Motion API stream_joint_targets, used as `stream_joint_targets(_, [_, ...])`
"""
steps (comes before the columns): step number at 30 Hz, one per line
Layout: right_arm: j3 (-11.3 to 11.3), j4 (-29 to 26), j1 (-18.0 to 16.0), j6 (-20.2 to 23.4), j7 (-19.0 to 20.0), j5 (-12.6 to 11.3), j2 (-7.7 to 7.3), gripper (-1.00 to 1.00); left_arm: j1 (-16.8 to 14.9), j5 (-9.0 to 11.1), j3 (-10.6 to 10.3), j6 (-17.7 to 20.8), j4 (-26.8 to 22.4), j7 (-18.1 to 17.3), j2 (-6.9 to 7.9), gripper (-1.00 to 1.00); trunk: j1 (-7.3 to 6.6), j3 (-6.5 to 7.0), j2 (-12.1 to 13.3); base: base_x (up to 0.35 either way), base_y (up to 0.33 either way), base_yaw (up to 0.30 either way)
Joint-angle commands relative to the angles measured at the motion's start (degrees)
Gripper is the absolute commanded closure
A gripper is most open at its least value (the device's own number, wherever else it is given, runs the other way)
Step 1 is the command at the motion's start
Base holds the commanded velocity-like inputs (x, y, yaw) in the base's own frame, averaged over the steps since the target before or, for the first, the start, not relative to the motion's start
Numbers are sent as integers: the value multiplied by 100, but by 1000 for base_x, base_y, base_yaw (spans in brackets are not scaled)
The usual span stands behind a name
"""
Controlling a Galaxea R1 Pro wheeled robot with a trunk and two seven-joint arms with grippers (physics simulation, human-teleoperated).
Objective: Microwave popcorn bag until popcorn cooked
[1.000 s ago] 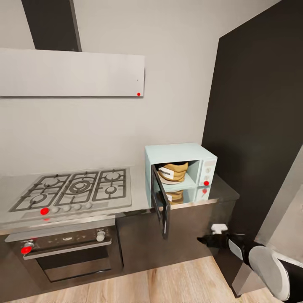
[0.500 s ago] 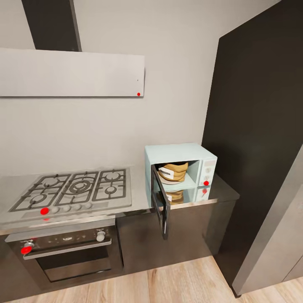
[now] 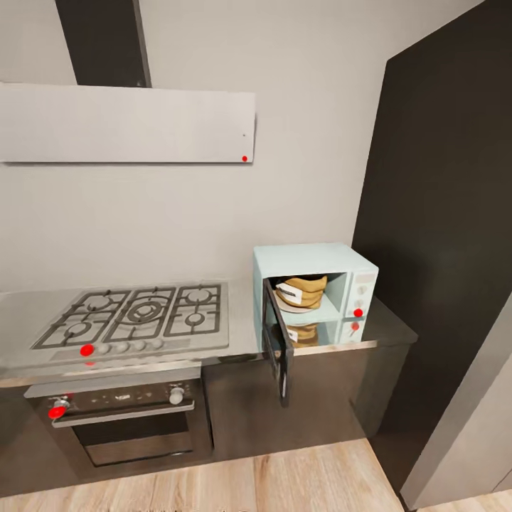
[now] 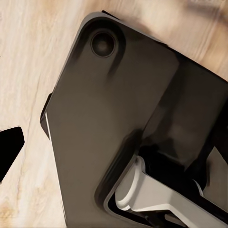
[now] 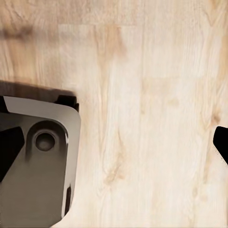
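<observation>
Head view, left to right. A built-in black oven (image 3: 121,419) with two knobs sits under the left part of the countertop (image 3: 242,334), and a five-burner gas hob (image 3: 139,316) lies on the countertop directly above it, its row of knobs along the front edge (one knob marked red). A flat grey extractor hood (image 3: 124,122) hangs on the wall over the hob, with a dark duct (image 3: 107,39) rising from it. Toward the right end of the countertop stands the microwave (image 3: 313,259), pale mint-blue, its dark glass door (image 3: 279,348) swung open and projecting past the front edge. The popcorn bag (image 3: 301,291) rests inside the microwave cavity, tan, with its white label facing the opening; its contents cannot be made out. The control panel at the microwave's right carries a red dot. A tall dark panel (image 3: 441,235) closes the scene on the right; pale wooden floor (image 3: 284,483) runs below the dark cabinets.

Left wrist view: the robot's dark base (image 4: 118,118) over wooden floor, with one black fingertip (image 4: 9,147) at the frame edge; whether the fingers are apart or together cannot be told.

Right wrist view: a grey corner of the base (image 5: 38,166) and floor planks (image 5: 147,118), with black fingertips (image 5: 221,140) at opposite frame edges, so the fingers stand wide apart.
</observation>
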Motion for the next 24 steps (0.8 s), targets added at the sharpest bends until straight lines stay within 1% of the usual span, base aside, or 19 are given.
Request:
stream_joint_targets(1, [-49, 12, -8, -6, 13, 47, -6, -100, 2, -5, 45, -7, -8, -2, -3, -100, 3, -14, -10, 0, 0, 279])
stream_joint_targets(10, [-49, 12, -8, -14, 32, 47, 1, -100, 2, -7, 37, -7, -8, -2, -3, -100, 3, -65, -10, 0, 0, 248])
stream_joint_targets(13, [-49, 12, -8, -11, -8, 44, 10, -100, 2, -20, 32, -7, -8, -2, -3, -100, 3, -71, -10, 0, 0, 77])
stream_joint_targets(21, [-49, 12, -8, 3, -81, 47, 18, -100, 2, -13, 21, -6, -27, -2, 3, -100, 3, -72, -10, 0, 0, 5])
stream_joint_targets(22, [-49, 12, 6, -1, -83, 47, 18, -100, 2, -13, 18, 4, -64, -3, 12, -100, 3, -72, -10, 0, 0, 0])
stream_joint_targets(23, [-49, 12, 30, -4, -86, 47, 17, -100, 2, -13, 16, 24, -245, -4, 34, -100, 3, -72, -10, 0, 0, 0])
stream_joint_targets(24, [-49, 12, 65, -14, -89, 43, 24, -100, 2, -13, 19, 63, -793, -13, 39, -100, 3, -72, -10, 0, 0, 0])
